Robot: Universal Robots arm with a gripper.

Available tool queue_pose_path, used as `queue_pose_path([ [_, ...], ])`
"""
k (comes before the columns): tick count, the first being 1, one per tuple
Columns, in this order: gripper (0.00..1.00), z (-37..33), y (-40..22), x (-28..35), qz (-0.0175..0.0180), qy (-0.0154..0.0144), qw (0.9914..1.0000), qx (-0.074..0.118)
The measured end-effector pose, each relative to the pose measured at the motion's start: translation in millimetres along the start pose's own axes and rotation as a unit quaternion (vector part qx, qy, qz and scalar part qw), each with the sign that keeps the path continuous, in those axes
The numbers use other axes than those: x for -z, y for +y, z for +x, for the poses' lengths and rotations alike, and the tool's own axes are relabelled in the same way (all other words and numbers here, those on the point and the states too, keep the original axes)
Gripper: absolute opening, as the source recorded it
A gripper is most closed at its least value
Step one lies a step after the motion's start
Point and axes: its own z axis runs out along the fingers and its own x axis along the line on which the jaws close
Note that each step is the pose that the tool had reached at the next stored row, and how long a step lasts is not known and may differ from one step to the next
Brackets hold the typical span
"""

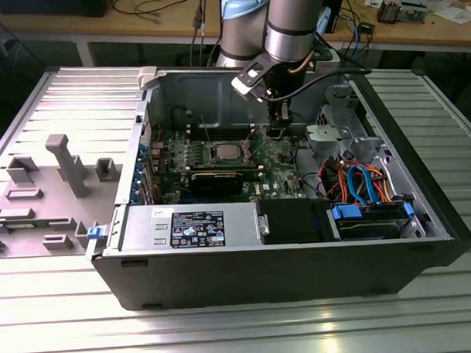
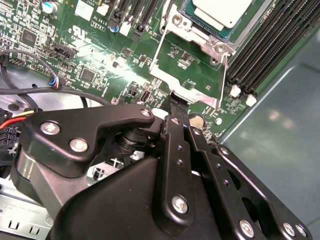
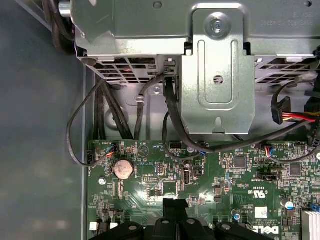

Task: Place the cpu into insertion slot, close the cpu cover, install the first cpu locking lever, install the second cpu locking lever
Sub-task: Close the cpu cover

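Exterior view: one open metal case [image 1: 223, 271] holds the green board [image 1: 289, 153]. At eight o'clock from my gripper [image 1: 276, 131], one square matte-grey cpu [image 1: 225, 152] lies in the slot [image 2: 219, 47]. In the second wrist view, one thin silver cover [image 2: 197, 91] stands open. The black fingers [image 2: 176, 114] are drawn narrow, tips touching its edge.

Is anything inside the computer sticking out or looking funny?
Yes. In the second wrist view the cpu cover is flipped open, off the insertion slot, leaving the cpu bare. The gripper is at the cover's edge.
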Motion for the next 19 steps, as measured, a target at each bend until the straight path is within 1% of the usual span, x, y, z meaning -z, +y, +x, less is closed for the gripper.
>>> queue_pose_path([
  [3,0.11,0.0,-0.1,0.0,0.0000,0.0000,1.00000,0.000],
  [5,0.11,0.0,-1.7,0.0,0.0000,0.0000,1.00000,0.000],
  [9,0.11,0.0,-2.4,0.0,0.0000,0.0000,1.00000,0.000],
  [11,0.11,0.0,-5.9,0.1,0.0000,0.0000,1.00000,0.000],
  [19,0.11,0.1,-7.0,0.1,0.0000,0.0000,1.00000,0.000],
])
